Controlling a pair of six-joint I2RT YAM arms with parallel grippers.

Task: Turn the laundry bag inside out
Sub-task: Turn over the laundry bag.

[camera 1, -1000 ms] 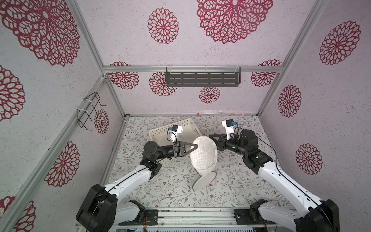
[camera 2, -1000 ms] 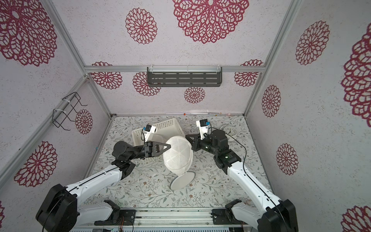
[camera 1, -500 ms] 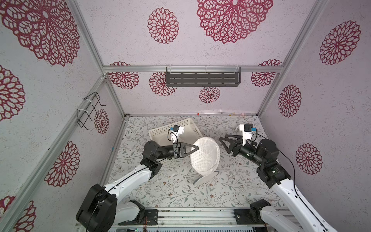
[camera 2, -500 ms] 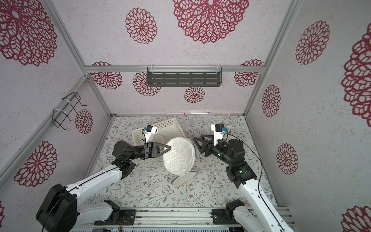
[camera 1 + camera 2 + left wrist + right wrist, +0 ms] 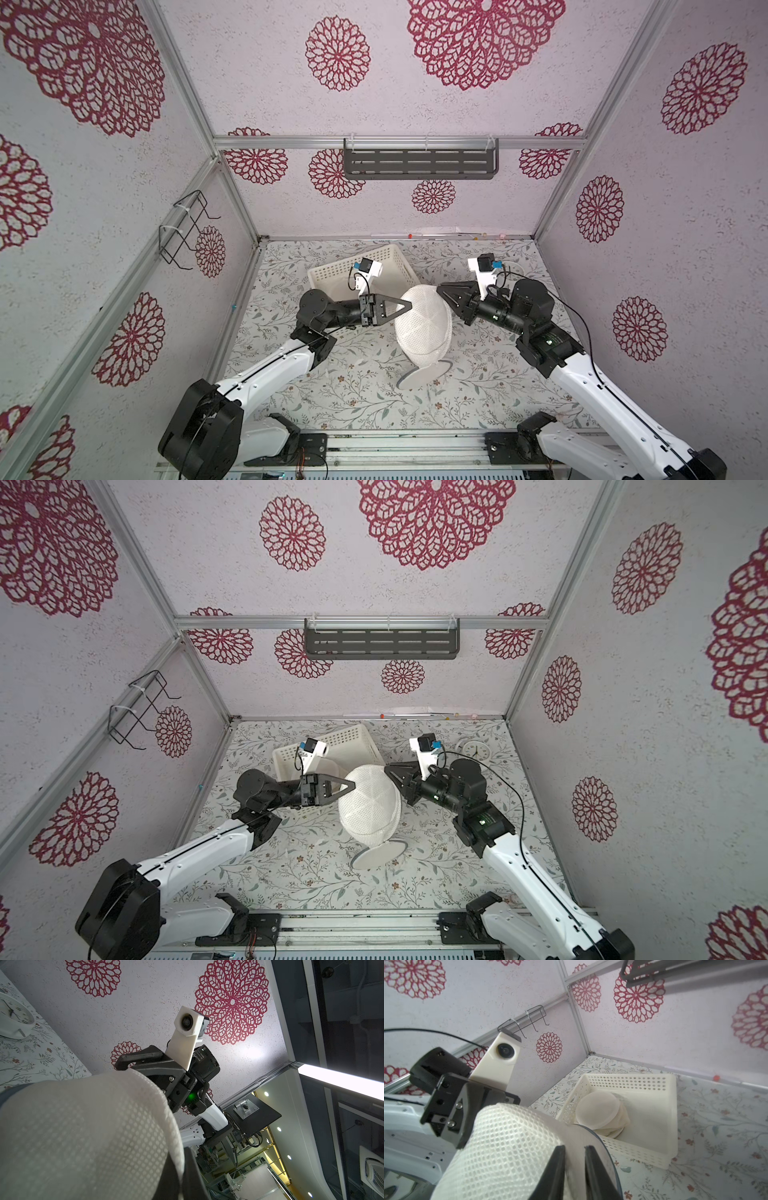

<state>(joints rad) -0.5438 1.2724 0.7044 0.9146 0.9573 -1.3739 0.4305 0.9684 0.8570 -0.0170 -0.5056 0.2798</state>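
**Left gripper (image 5: pixel 409 306) clamped on raised laundry bag (image 5: pixel 424 328)**

Shut jaws of the left gripper pinch the bag's far-left edge and hold the white mesh dome off the table, about mid-table between both arms. Its rounded side faces up. Its long axis runs from the far end, near the basket, down toward the near edge, leaning a little. At the low near end a flat round disc (image 5: pixel 424 376) hangs above the tabletop (image 5: pixel 353 399). The right gripper (image 5: pixel 441 289) meets the bag's far-right edge. In the right wrist view its fingers (image 5: pixel 558 1167) stand close, with a slim gap against the mesh. Whether they pinch cloth cannot be told.

Just behind the bag sits a white perforated basket (image 5: pixel 374 253) holding a stack of round white mesh pieces (image 5: pixel 600 1113). A white clock (image 5: pixel 473 750) sits at the table's far right. Its numerals, and a small label on the right arm, are too small to read.

The tabletop carries a leaf-and-flower print. Pale textured walls bear crimson rosettes between aluminium rails. A dark grey slotted shelf (image 5: pixel 419 164) hangs on the back wall and a black wire rack (image 5: pixel 183 232) on the left wall.
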